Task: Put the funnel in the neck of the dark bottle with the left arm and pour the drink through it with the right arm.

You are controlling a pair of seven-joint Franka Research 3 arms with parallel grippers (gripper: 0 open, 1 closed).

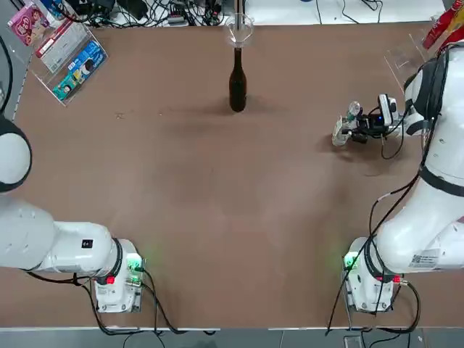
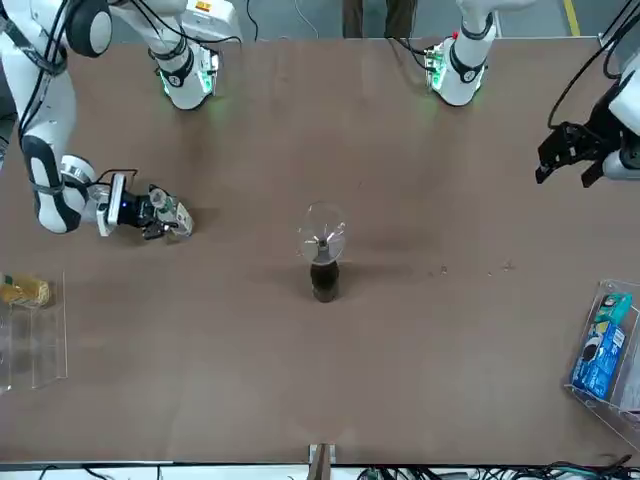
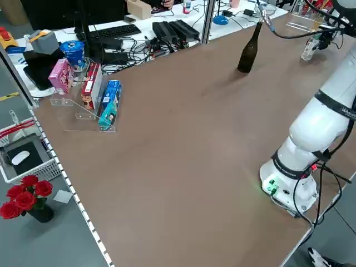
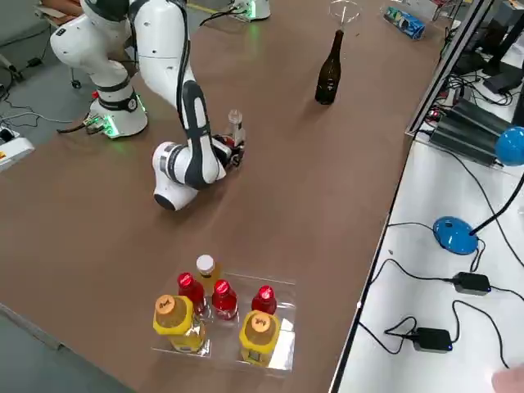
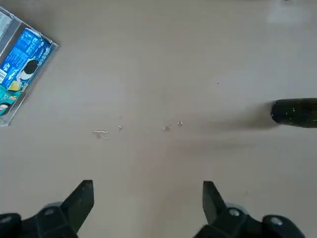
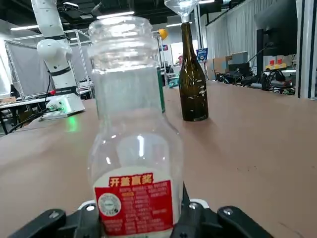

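Observation:
The dark bottle (image 1: 237,85) stands upright at the far middle of the table, and the clear funnel (image 1: 239,29) sits in its neck. Both show again in the right wrist view, the funnel (image 6: 182,7) above the dark bottle (image 6: 192,84). My right gripper (image 1: 346,132) reaches in level at the right of the table and is shut on the base of the drink (image 6: 134,148), a clear uncapped plastic bottle that stands upright and shows a red label there. My left gripper (image 2: 565,157) hangs open and empty over the table's left side, well away from the dark bottle (image 5: 295,112).
A clear stand with snack boxes (image 1: 69,56) sits at the far left corner. At the far right an acrylic tray (image 4: 282,352) holds several red-capped and yellowish bottles. Cables and desk clutter lie beyond the far edge.

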